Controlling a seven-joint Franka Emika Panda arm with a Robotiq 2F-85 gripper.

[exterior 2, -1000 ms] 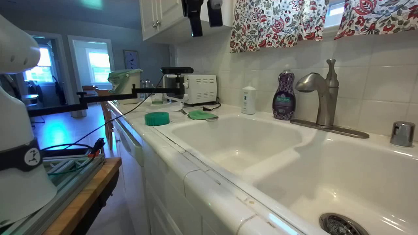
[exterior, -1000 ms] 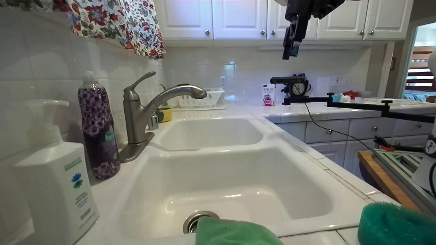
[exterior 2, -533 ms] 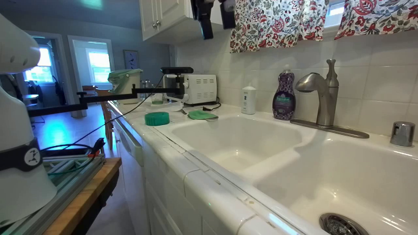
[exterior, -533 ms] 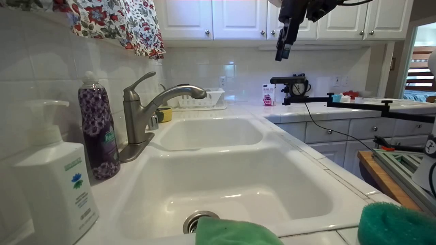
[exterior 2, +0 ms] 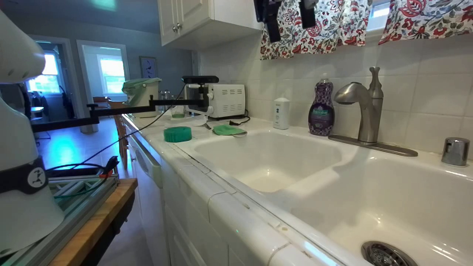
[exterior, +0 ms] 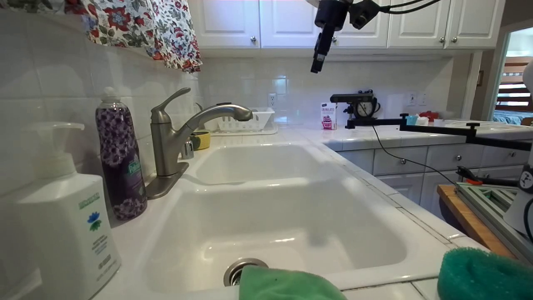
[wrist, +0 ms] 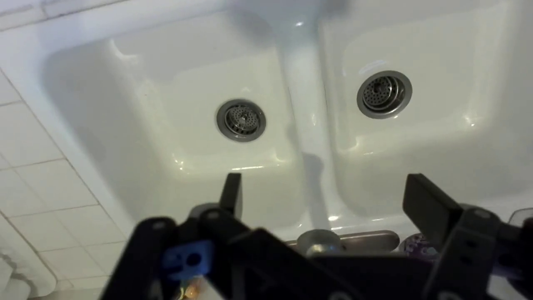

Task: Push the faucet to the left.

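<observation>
The brushed grey metal faucet (exterior: 165, 146) stands upright behind the sink in both exterior views (exterior 2: 370, 118). Its arched spout points out over the sink and its lever is raised on top. My gripper (exterior 2: 291, 32) hangs in the air above the sink, higher than the faucet and apart from it; it also shows in an exterior view (exterior: 317, 66). In the wrist view the gripper (wrist: 325, 189) is open with a wide gap and nothing between its fingers. The faucet's rounded spout head (wrist: 318, 241) shows at the bottom there, partly hidden by the gripper body.
A purple bottle (exterior: 120, 166) and a white pump bottle (exterior: 70, 233) stand beside the faucet along the wall. The double white sink (wrist: 306, 83) lies below. A green cloth (exterior: 287, 285) and a green sponge (exterior 2: 177, 134) lie on the counter. A floral curtain (exterior 2: 317, 29) hangs above.
My gripper has moved sideways through the air over the sink, closer to the faucet, at about the same height. Its shadow now falls in the sink. The faucet has not moved.
</observation>
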